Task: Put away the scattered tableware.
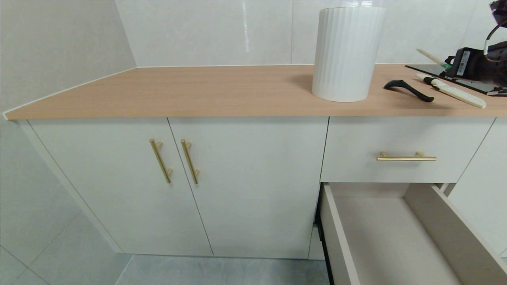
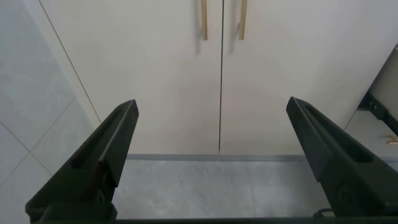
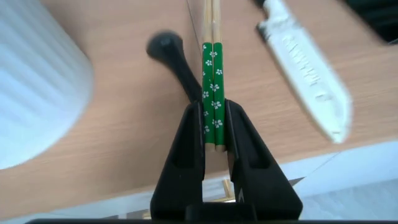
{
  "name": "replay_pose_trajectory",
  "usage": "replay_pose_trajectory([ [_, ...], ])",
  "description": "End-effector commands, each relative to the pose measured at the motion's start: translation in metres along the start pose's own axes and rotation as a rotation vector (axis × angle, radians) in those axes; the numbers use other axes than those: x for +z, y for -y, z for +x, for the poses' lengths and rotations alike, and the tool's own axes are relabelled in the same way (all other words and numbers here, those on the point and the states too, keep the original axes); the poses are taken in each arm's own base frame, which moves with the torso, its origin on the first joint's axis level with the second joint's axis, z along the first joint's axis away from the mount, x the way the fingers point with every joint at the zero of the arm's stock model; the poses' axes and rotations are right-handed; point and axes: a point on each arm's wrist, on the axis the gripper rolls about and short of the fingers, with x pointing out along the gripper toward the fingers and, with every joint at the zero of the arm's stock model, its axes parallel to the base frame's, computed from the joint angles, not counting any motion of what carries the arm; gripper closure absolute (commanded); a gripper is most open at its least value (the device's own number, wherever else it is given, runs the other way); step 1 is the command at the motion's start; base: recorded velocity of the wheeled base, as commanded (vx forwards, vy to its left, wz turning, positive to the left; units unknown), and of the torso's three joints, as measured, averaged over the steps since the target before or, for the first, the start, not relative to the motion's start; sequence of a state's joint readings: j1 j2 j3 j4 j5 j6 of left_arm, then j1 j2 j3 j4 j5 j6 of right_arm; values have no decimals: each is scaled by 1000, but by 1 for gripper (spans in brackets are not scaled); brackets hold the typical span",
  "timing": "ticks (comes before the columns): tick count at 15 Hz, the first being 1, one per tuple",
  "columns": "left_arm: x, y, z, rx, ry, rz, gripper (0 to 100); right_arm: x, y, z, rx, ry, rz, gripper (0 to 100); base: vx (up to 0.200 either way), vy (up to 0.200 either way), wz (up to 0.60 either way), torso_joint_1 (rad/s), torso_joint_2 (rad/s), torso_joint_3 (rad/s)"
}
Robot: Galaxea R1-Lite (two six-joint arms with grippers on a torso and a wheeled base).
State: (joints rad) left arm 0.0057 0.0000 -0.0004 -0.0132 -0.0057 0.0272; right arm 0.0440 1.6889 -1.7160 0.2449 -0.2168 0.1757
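The head camera looks forward and down on the countertop (image 1: pixel 198 91) and cabinet doors (image 1: pixel 245 186). The left wrist camera sits low, facing those doors between the spread fingers of the left gripper (image 2: pixel 211 104). The right wrist camera hangs close over the countertop, sighting along the chopsticks (image 3: pixel 211 68) clamped in the right gripper (image 3: pixel 214 109), and shares the white knife (image 3: pixel 305 68) with the head view.

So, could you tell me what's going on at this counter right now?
The robot is tidying tableware. Its right gripper is shut on a pair of green-ended chopsticks, held above the wooden countertop. Nearby, a black-handled utensil and a white knife lie beside a white ribbed container. The lower drawer stands pulled out. The left gripper is open and holds nothing, low in front of the cabinet doors.
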Motion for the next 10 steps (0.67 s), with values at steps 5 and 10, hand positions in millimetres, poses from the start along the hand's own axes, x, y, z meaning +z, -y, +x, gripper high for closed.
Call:
replay_pose_trajectory([
  [5, 0, 0, 0, 0, 0, 0, 0, -10, 29, -144, 237, 77, 13, 100, 0, 0, 0, 0, 0, 0],
  [10, 0, 0, 0, 0, 0, 0, 0, -73, 47, -204, 502, -11, -6, 100, 0, 0, 0, 0, 0, 0],
])
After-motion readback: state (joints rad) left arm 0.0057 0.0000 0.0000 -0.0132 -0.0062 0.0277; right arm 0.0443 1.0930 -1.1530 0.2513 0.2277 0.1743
